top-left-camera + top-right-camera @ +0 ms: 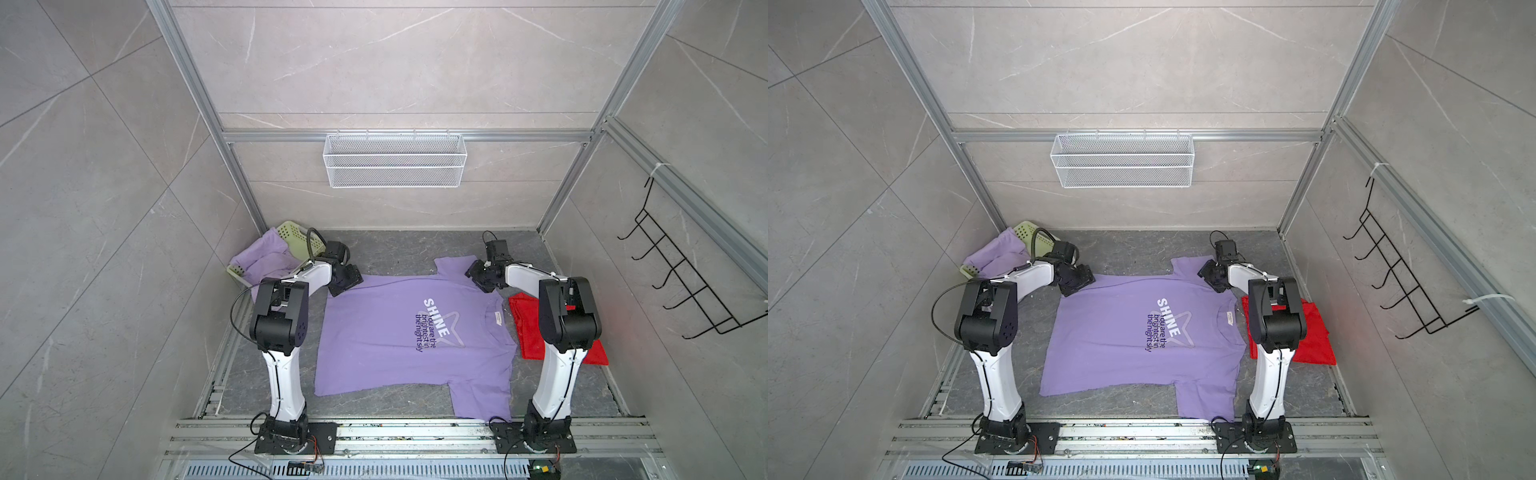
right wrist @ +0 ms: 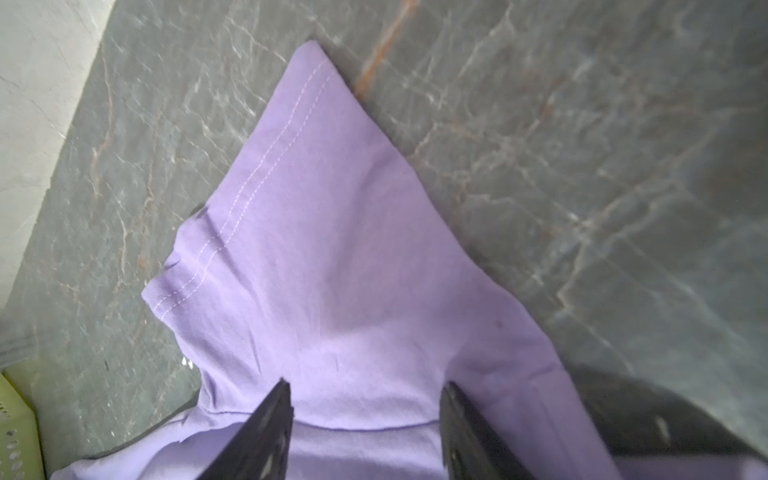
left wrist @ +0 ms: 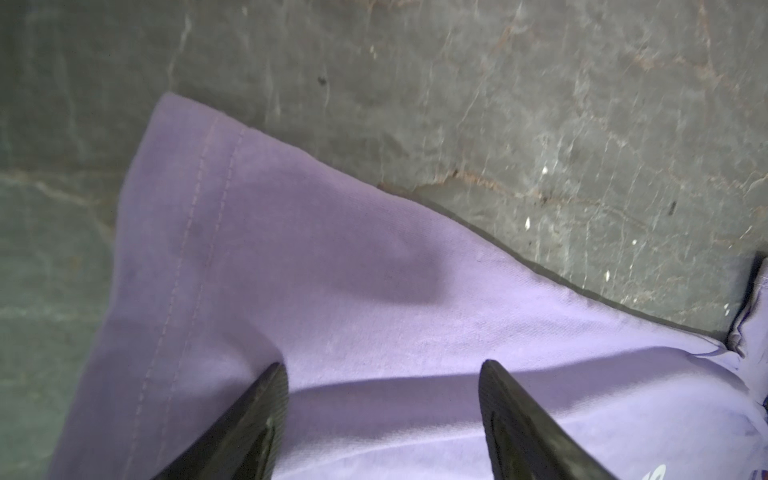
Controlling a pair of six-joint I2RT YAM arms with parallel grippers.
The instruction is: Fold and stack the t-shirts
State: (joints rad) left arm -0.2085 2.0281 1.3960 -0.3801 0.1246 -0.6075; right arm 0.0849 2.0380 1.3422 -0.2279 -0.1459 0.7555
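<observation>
SHINE t-shirt lies spread flat, print up, mid-surface in both top views; collar at 3 o'clock, hem at 9 o'clock.

Left gripper is low over the shirt's 10 o'clock hem corner. Left wrist view: jaws well apart, nothing pinched, fabric lying flat beneath.

Right gripper is over the sleeve at 1 o'clock. Right wrist view: jaws apart, holding nothing, sleeve cloth between and below the tips.

Second lilac t-shirt lies crumpled in the pale green basket, corner at 10 o'clock.

Red cloth lies at 3 o'clock, just beside the collar.
</observation>
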